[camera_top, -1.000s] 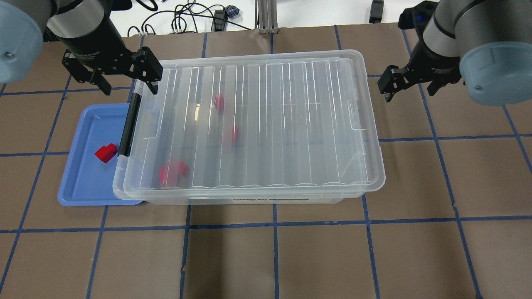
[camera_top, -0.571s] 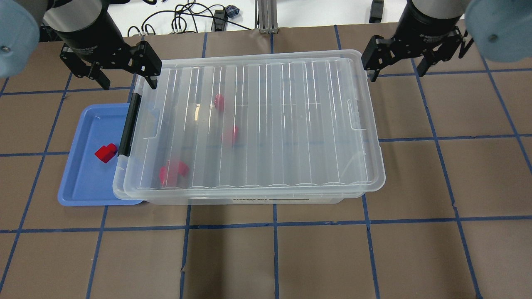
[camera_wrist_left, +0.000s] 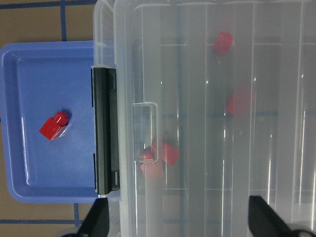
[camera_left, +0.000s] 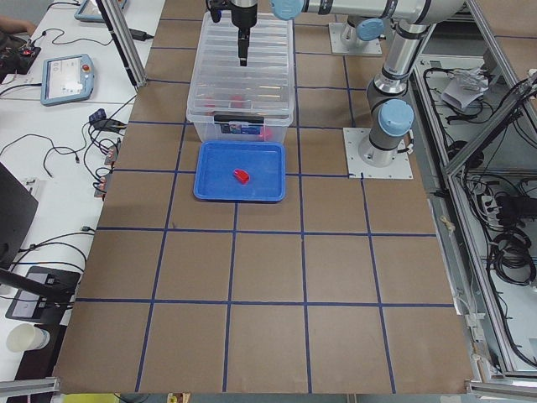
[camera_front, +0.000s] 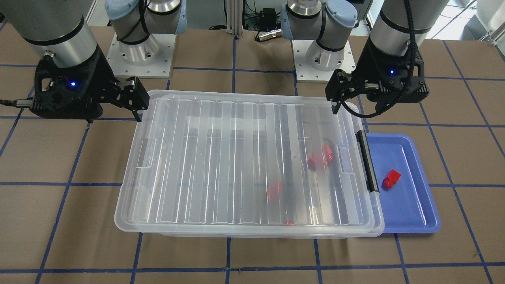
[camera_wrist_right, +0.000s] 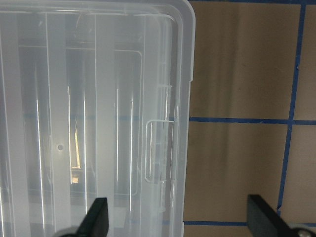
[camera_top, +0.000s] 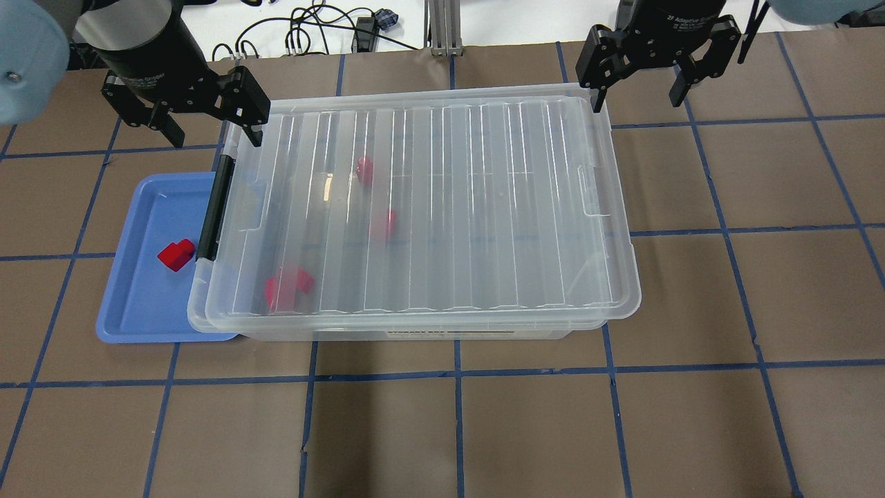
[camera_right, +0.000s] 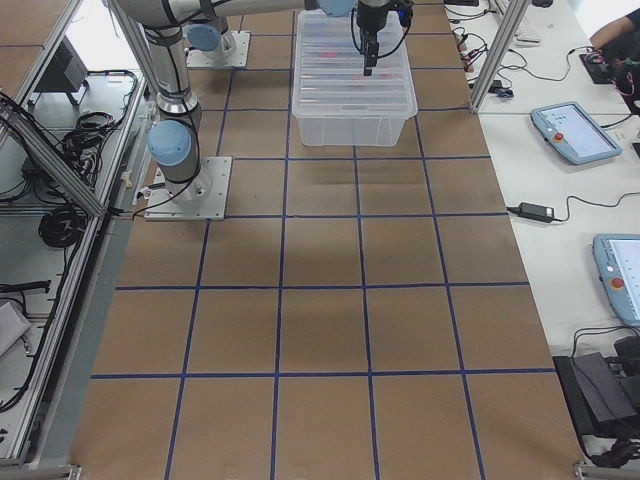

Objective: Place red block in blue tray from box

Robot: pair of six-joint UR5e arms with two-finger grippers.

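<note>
The box is a clear bin with its ribbed lid on and a black latch handle at its left end. Its left end overlaps the blue tray. One red block lies in the tray, also seen in the left wrist view. Several red blocks show blurred through the lid. My left gripper is open and empty above the box's far left corner. My right gripper is open and empty above the far right corner.
The brown table carries a blue tape grid. Cables and a metal post lie beyond the far edge. The arm bases stand behind the box in the front-facing view.
My right gripper has moved from beside the box's right end toward the far edge and leftward to the far right corner. The left gripper barely moved. The blocks, tray and box stayed put.
</note>
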